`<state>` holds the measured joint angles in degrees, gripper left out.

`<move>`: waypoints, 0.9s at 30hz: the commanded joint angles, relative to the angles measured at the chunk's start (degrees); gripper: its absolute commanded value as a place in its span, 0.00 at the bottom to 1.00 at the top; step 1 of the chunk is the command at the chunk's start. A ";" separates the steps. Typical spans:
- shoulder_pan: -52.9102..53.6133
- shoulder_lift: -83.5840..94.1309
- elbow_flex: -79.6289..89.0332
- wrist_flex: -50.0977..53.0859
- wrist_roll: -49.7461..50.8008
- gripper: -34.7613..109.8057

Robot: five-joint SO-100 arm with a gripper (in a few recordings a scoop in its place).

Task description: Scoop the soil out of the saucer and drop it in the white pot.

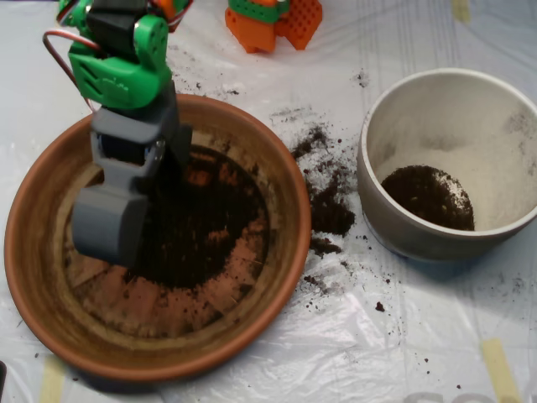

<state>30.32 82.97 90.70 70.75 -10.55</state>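
While the gripper (113, 222), its opening unreadable from above, is still above the soil in the saucer (50, 277), it should go down into the soil (205, 222) below it.

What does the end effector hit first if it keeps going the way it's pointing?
Most likely the soil in the saucer: the end effector points down into the dish at the pile's left edge. Height is hard to judge from overhead, but it is not touching yet.

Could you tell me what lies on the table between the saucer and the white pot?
In the overhead view, spilled soil lies on the plastic sheet between the saucer and the white pot, in dark clumps and smears.
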 commanded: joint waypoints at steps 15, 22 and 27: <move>3.43 -1.14 10.99 -8.44 -5.36 0.58; 3.87 -2.99 10.55 -5.80 -7.12 0.56; 5.19 -4.04 9.40 -6.86 -7.38 0.52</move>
<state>33.84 77.08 101.95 64.07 -16.70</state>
